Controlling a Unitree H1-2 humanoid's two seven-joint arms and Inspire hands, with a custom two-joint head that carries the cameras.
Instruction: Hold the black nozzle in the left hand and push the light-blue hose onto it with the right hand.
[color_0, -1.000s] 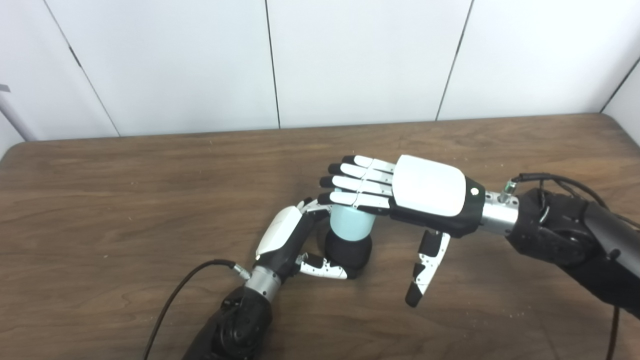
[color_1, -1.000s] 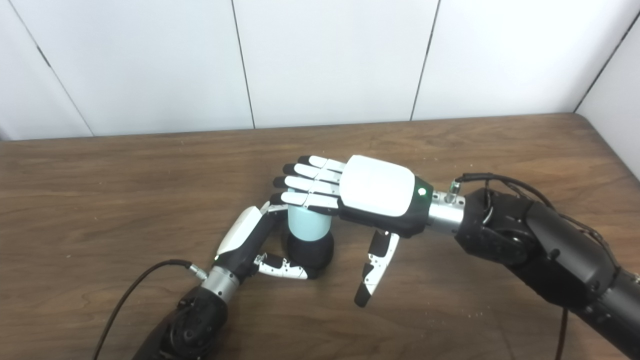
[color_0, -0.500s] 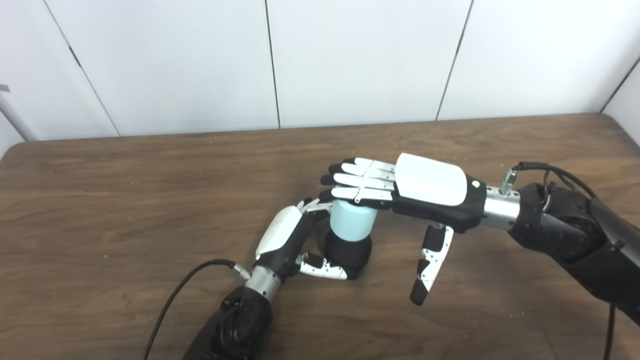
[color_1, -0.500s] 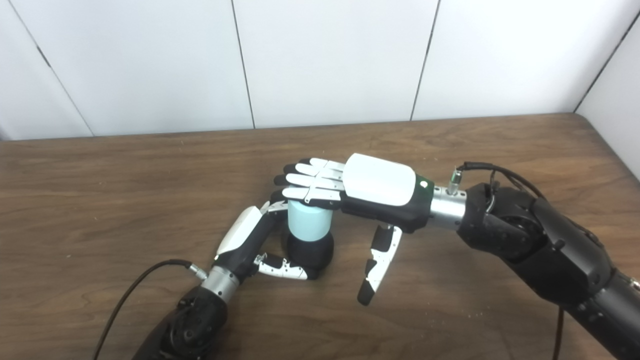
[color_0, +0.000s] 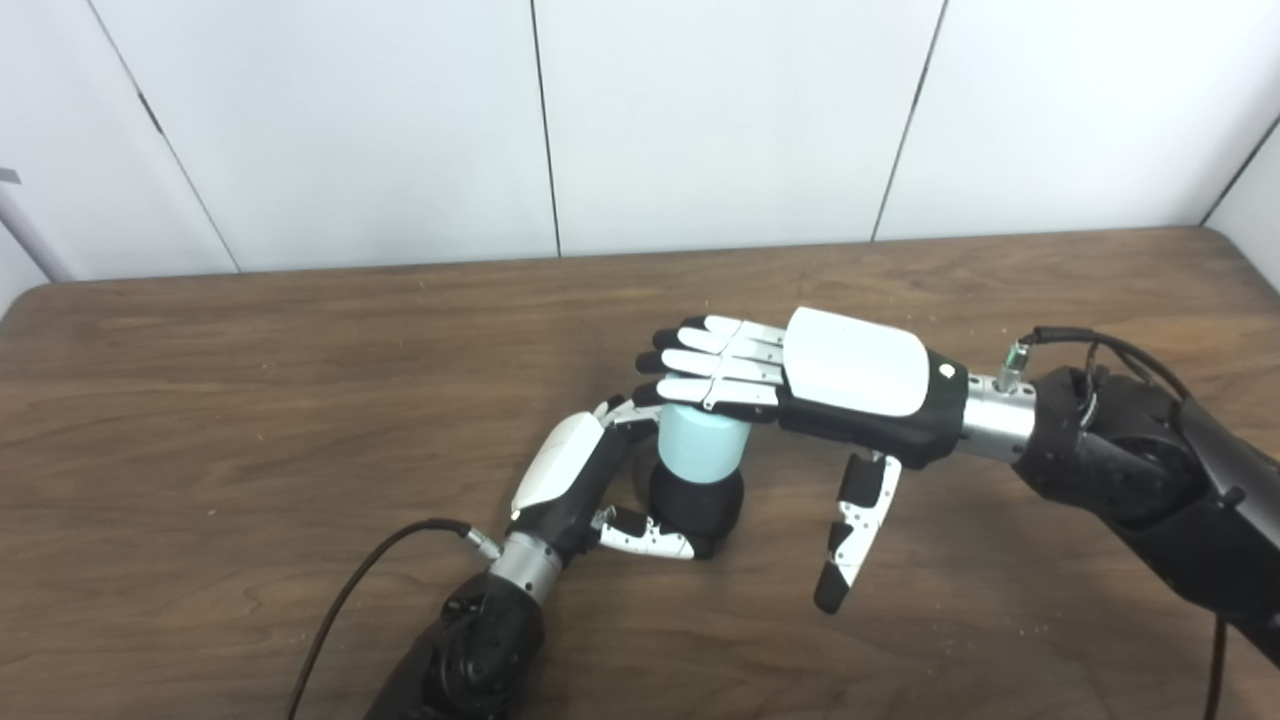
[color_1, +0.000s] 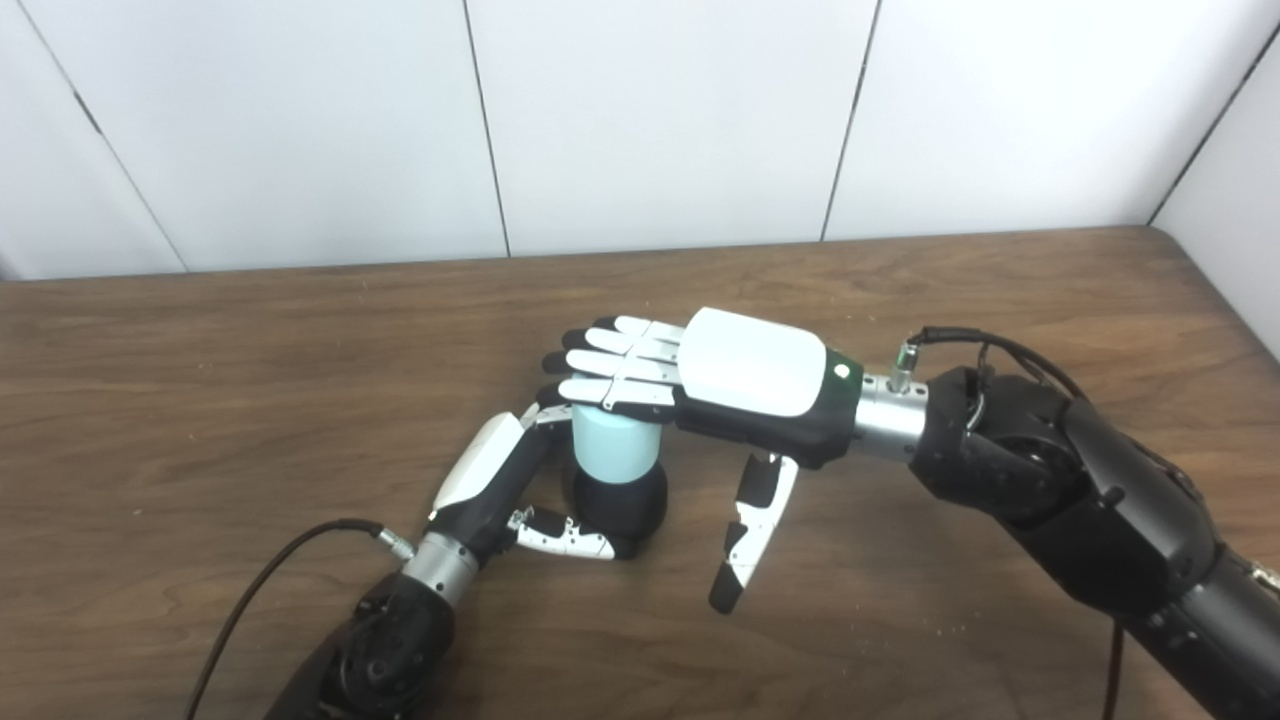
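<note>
Left eye: I see left hand (color_0: 570, 480) wrapped around black nozzle (color_0: 697, 508), upright on table (color_0: 250, 400). Light-blue hose (color_0: 700, 450) seated on top.

Right eye: right hand (color_1: 740, 375) flat, fingers (color_1: 615, 375) extended over the hose top, thumb hanging free, grasping nothing.

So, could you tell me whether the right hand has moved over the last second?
No, hardly at all. The right hand has stayed about where it was and its flat fingers are still over the light-blue hose's top.
</note>
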